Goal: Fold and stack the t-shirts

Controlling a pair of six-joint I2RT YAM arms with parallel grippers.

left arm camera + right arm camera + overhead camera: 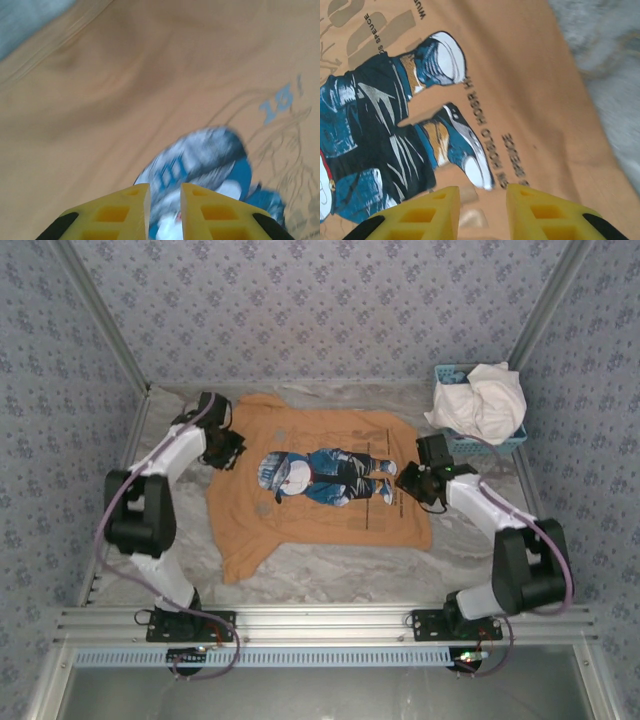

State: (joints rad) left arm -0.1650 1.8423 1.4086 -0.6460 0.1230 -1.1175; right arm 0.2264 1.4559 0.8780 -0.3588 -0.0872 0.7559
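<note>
A tan-orange t-shirt (320, 525) lies spread flat in the middle of the table, print up. The cartoon figure's (325, 475) head points left and its feet point right. My left gripper (230, 450) hovers over the shirt's left end; in the left wrist view its yellow fingers (125, 210) stand slightly apart over the blurred print (210, 155), nothing between them. My right gripper (413, 483) is above the shirt's right end, just past the printed shoes (465, 150). Its jaws (483, 197) are open and empty. A white t-shirt (482, 400) is bunched in the basket.
The light-blue plastic basket (505, 443) stands at the back right corner. Grey marbled tabletop (330, 565) shows in front of the shirt and along its right side (615, 75). Patterned walls and metal frame posts (105, 325) close the space in.
</note>
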